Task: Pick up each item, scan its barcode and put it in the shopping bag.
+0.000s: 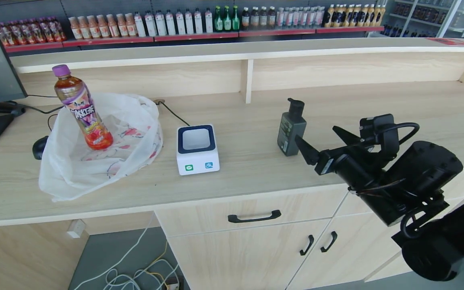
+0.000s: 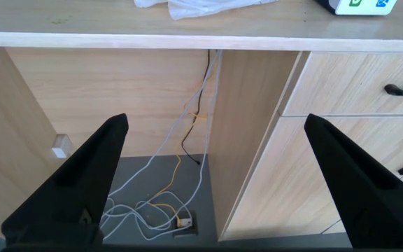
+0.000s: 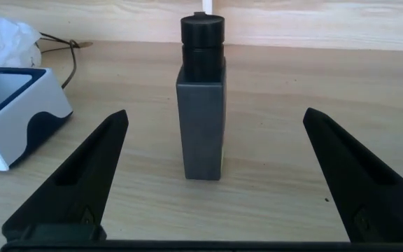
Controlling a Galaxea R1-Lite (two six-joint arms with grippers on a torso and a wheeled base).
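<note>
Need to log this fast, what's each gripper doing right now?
Left gripper: open, empty.
Right gripper: open, empty, facing the dark pump bottle.

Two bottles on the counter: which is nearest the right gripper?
The dark pump bottle, upright just ahead of the open right gripper. The purple-capped tea bottle stands far off at the shopping bag, beyond the scanner.

You see a purple-capped tea bottle (image 1: 82, 108) tilted inside the white bag (image 1: 75, 173), left. A dark pump bottle (image 1: 291, 129) stands upright, right of the scanner (image 1: 197, 149).
</note>
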